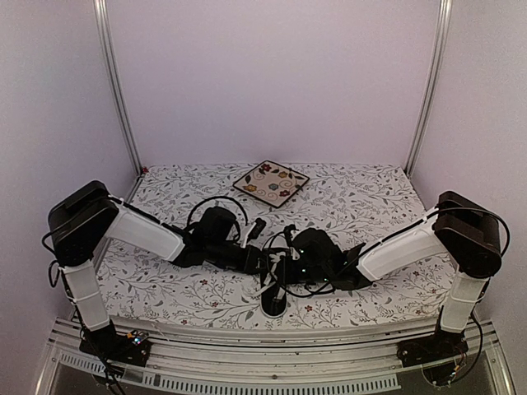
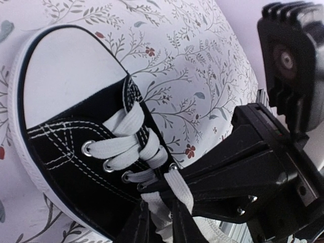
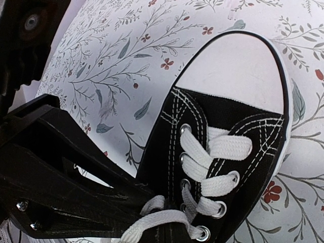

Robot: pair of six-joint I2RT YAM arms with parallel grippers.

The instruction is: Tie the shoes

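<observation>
Closest to my left wrist camera are the two black fingers point(image 2: 135, 228) of the left claw point(image 2: 161, 225), at the bottom of that view. Only a narrow gap is between them, and one strand of the flat white laces point(image 2: 126, 119) goes down into this gap, so I read this claw as slightly open around the lace.

The small black canvas low-top sneaker point(image 1: 274, 306), with white rubber toe cap and white sole rim, stands on its sole near the middle of the near edge of the table with the floral cloth point(image 1: 370, 197). Its long axis runs from far to near, and the toe points to the far edge.

The right claw point(image 2: 154, 187) is pressed together. Its tip rests on the lacing beside the last eyelets, and a strand lies over it; I cannot tell if a strand is caught inside.

Both claws meet above the throat of the sneaker, the left one coming from the left side and the right one from the right. The heel reaches out past them toward the near edge, and the toe cap toward the far edge.

A square floral-patterned plate point(image 1: 271, 182) lies near the far edge, well apart from the sneaker.
</observation>
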